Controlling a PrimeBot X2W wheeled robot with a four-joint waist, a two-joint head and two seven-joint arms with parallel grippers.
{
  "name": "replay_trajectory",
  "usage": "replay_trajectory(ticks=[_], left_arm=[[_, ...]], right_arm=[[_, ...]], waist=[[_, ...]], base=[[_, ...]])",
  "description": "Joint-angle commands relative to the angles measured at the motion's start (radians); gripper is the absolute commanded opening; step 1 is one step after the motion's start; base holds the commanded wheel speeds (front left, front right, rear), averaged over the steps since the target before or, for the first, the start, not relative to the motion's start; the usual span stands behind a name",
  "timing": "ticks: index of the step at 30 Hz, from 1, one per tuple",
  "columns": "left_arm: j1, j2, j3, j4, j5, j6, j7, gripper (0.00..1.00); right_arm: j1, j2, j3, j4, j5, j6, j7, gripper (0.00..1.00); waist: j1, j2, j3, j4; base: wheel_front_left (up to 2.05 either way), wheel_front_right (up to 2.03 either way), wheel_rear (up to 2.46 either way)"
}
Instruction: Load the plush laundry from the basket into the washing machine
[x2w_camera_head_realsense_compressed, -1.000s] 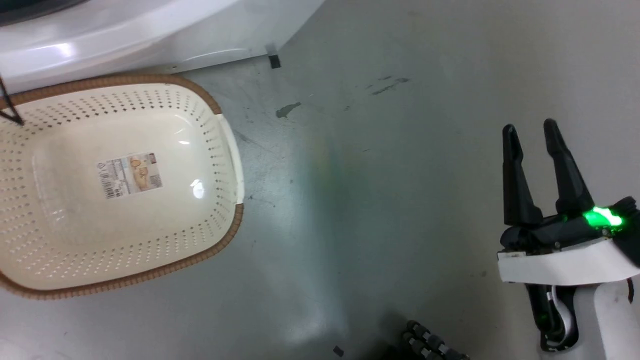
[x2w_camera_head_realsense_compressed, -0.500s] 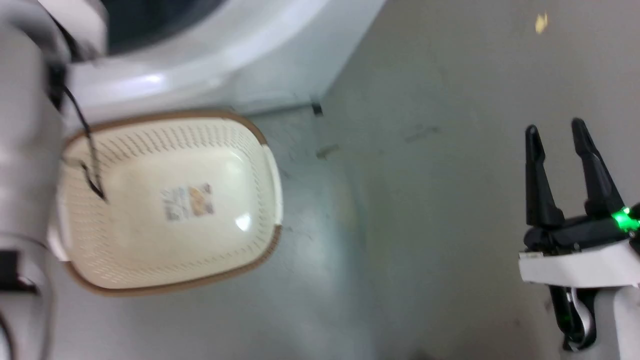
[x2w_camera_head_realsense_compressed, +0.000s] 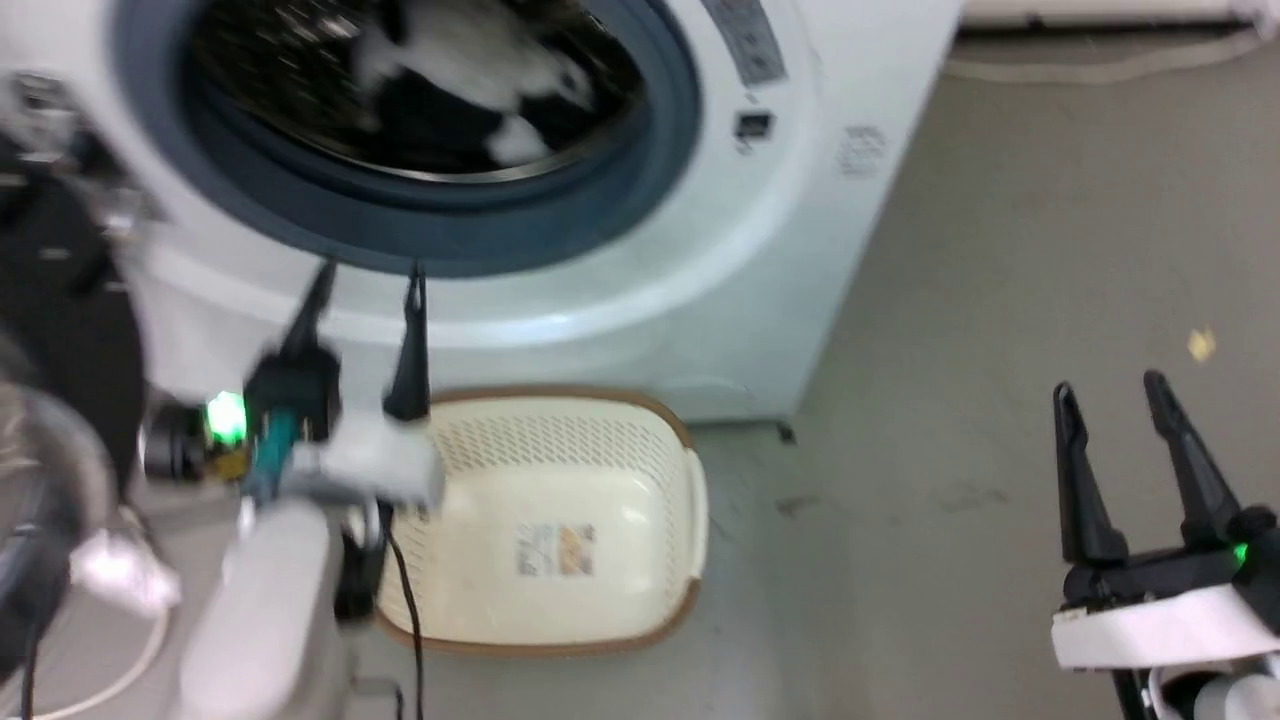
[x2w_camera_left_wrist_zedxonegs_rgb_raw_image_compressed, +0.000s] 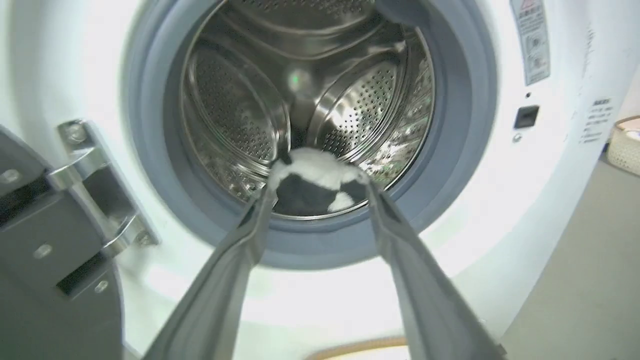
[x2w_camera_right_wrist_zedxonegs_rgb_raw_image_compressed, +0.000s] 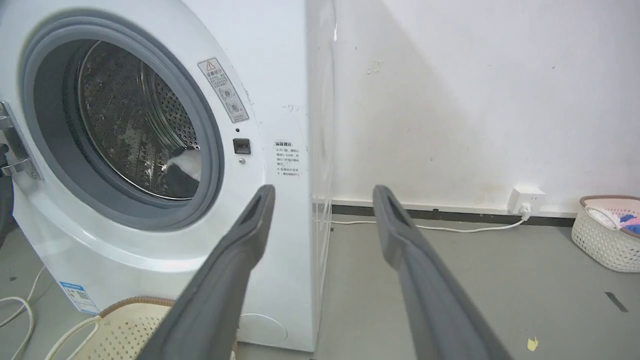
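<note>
Resting inside the white front-loading washing machine (x2w_camera_head_realsense_compressed: 800, 200), twelve o'clock, the fluffy black-and-white plush laundry (x2w_camera_left_wrist_zedxonegs_rgb_raw_image_compressed: 312, 182) is loaded. Cream perforated plastic basket (x2w_camera_head_realsense_compressed: 600, 440), six o'clock, holds nothing. The left claw (x2w_camera_head_realsense_compressed: 370, 272) and right claw (x2w_camera_head_realsense_compressed: 1108, 385) stand apart, empty. Loading judged complete.

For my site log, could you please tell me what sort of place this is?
Likely a laundry room: a front-loading washing machine, a perforated laundry basket before it, and a second basket of clothes by the wall.
</note>
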Motion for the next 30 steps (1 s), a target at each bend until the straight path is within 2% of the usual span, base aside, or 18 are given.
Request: replay_trajectory(ticks=[1, 6, 14, 21, 26, 27, 30], left_arm=[[0.088, -0.014, 0.019, -0.070, -0.007, 0.017, -0.005, 1.00], [0.289, -0.057, 0.044, -0.207, -0.012, 0.030, -0.005, 1.00], [0.500, -0.114, 0.061, -0.283, -0.007, 0.036, -0.005, 1.00], [0.559, -0.128, 0.066, -0.285, 0.031, 0.049, -0.005, 1.00], [0.560, -0.138, 0.076, -0.302, 0.044, 0.035, -0.005, 1.00], [0.550, -0.136, 0.074, -0.297, 0.037, 0.036, -0.001, 0.00], [0.550, -0.136, 0.073, -0.297, 0.037, 0.035, 0.001, 0.00]], right_arm=[[0.025, -0.001, 0.003, 0.001, -0.007, -0.001, -0.004, 1.00], [0.071, 0.005, 0.018, 0.010, -0.006, -0.001, -0.004, 1.00], [0.148, 0.014, 0.059, 0.039, -0.007, -0.001, -0.004, 1.00], [0.176, 0.019, 0.077, 0.057, -0.010, -0.001, -0.004, 1.00], [0.182, 0.021, 0.081, 0.070, -0.007, -0.001, -0.004, 1.00], [0.163, 0.017, 0.079, 0.069, -0.007, 0.000, 0.000, 0.00], [0.162, 0.017, 0.080, 0.071, -0.007, 0.000, 0.001, 0.00]], waist=[[0.0004, 0.0000, -0.092, 0.082], [0.0004, 0.0000, -0.142, 0.110], [0.0004, 0.0000, -0.214, 0.125], [0.0004, 0.0000, -0.231, 0.129], [0.0004, 0.0000, -0.235, 0.135], [0.0005, 0.0000, -0.235, 0.135], [0.0005, 0.0000, -0.236, 0.136]], base=[[0.00, 0.00, 0.00], [0.00, 0.00, 0.00], [0.00, 0.00, 0.00], [0.00, 0.00, 0.00], [0.00, 0.00, 0.00], [0.00, 0.00, 0.00], [0.00, 0.00, 0.00]])
